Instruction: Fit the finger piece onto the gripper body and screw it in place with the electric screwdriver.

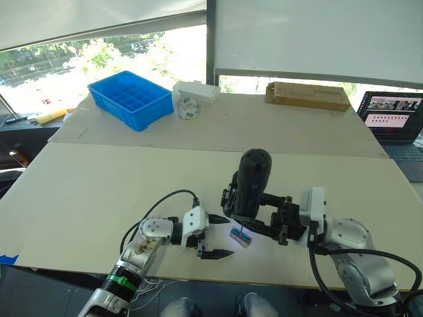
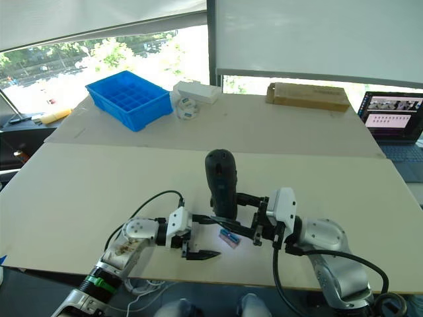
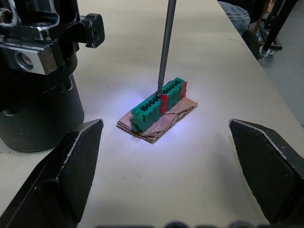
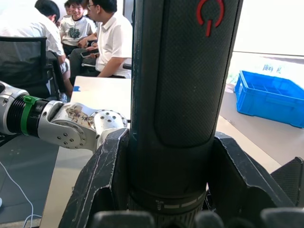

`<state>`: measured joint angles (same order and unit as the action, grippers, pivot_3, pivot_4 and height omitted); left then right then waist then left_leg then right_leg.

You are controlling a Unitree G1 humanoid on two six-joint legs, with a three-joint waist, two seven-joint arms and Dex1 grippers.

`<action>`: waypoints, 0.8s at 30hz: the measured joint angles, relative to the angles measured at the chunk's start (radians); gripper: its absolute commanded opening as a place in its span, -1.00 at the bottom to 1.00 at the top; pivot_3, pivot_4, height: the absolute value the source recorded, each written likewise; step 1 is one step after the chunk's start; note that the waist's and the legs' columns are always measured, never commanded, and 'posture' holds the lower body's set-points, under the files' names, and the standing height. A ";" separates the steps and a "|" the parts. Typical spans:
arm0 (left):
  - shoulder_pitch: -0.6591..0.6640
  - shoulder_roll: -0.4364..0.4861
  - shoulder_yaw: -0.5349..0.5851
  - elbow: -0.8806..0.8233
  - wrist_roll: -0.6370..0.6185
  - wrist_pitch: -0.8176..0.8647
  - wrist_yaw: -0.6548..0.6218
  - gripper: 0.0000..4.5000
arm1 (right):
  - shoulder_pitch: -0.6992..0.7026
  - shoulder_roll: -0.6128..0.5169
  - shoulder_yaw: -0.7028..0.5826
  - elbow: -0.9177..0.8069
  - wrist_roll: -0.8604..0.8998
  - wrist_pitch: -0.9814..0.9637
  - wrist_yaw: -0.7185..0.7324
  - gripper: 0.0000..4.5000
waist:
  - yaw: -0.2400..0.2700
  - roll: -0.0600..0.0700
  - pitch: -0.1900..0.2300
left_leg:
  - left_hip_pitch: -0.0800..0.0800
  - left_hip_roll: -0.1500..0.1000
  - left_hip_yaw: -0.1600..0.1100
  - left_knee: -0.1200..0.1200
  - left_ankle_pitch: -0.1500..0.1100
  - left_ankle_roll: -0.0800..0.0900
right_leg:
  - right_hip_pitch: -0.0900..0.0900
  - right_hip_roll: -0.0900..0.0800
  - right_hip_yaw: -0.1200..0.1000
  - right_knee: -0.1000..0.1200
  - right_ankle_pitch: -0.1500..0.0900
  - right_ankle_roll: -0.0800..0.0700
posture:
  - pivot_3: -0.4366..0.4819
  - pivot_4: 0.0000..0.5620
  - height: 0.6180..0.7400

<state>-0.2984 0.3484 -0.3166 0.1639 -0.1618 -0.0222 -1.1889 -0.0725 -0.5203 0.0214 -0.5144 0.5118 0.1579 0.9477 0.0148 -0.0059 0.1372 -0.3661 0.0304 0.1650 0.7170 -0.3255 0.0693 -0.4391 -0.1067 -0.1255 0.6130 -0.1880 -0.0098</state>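
— Where is the electric screwdriver (image 1: 253, 181)?

— It stands upright in the right hand (image 1: 281, 221), whose two black fingers (image 4: 102, 185) squeeze its fat black barrel from both sides. A red power sign is printed on the barrel.

— And its thin metal bit (image 3: 166, 45)?

— The bit points straight down, and its tip touches the top of a small green-and-red block (image 3: 159, 103). That block lies on a scrap of brown card, flat on the pale worktop (image 1: 99, 191).

— Where is the gripper body (image 3: 35, 71)?

— Just beside the block (it is black, with a round base that sits on the worktop). In the head views it sits just behind the screwdriver.

— What about the left hand (image 1: 210, 236)?

— It hangs near the block, on the other side from the right hand. Its fingers (image 3: 61, 180) are spread wide and hold nothing.

— Anything farther away?

— A blue tray with many little boxes (image 1: 130, 99), a brown carton (image 1: 307, 96) and a laptop (image 1: 391, 117) lie far beyond the block. I cannot make out the finger piece.
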 measured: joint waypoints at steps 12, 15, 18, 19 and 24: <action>0.000 -0.002 0.000 0.000 0.000 0.002 0.000 0.99 | 0.001 -0.010 0.007 -0.003 0.001 0.002 -0.015 -0.15 | 0.000 0.000 0.000 | 0.001 0.000 0.000 0.000 0.000 0.000 | 0.001 0.000 0.000 0.000 0.000 0.000 | -0.05 -0.47 1.00; 0.000 -0.002 -0.001 0.001 0.000 0.002 0.000 0.99 | 0.001 -0.012 0.008 -0.003 0.001 0.007 -0.020 -0.15 | 0.000 0.000 0.000 | 0.001 0.000 0.000 0.000 0.000 0.000 | 0.001 0.000 0.000 0.000 0.000 0.000 | -0.05 -0.47 1.00; 0.000 -0.002 -0.001 0.001 0.000 0.002 0.001 0.99 | 0.001 -0.015 0.008 -0.003 -0.003 0.010 -0.033 -0.15 | 0.000 0.000 0.000 | 0.001 0.000 0.000 0.000 0.000 0.000 | 0.001 -0.001 0.000 0.000 0.000 0.000 | -0.05 -0.47 1.00; 0.000 -0.002 -0.001 0.001 0.001 0.002 0.001 0.99 | 0.001 -0.015 0.008 -0.003 -0.004 0.010 -0.035 -0.15 | 0.000 0.000 0.000 | 0.001 0.000 0.000 0.000 0.000 0.000 | 0.001 -0.001 0.000 0.000 0.000 0.000 | -0.05 -0.47 1.00; 0.001 -0.003 -0.001 0.001 0.001 0.003 0.003 0.99 | 0.002 -0.021 0.008 -0.004 -0.001 0.010 -0.036 -0.15 | 0.000 0.000 -0.001 | 0.002 0.000 0.000 0.000 0.000 0.000 | 0.001 -0.001 0.000 0.000 0.000 0.000 | -0.05 -0.47 1.00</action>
<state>-0.2973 0.3455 -0.3179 0.1650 -0.1612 -0.0195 -1.1862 -0.0708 -0.5414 0.0292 -0.5181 0.5104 0.1681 0.9122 0.0151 -0.0058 0.1366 -0.3644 0.0305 0.1648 0.7168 -0.3255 0.0693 -0.4378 -0.1077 -0.1253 0.6129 -0.1881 -0.0098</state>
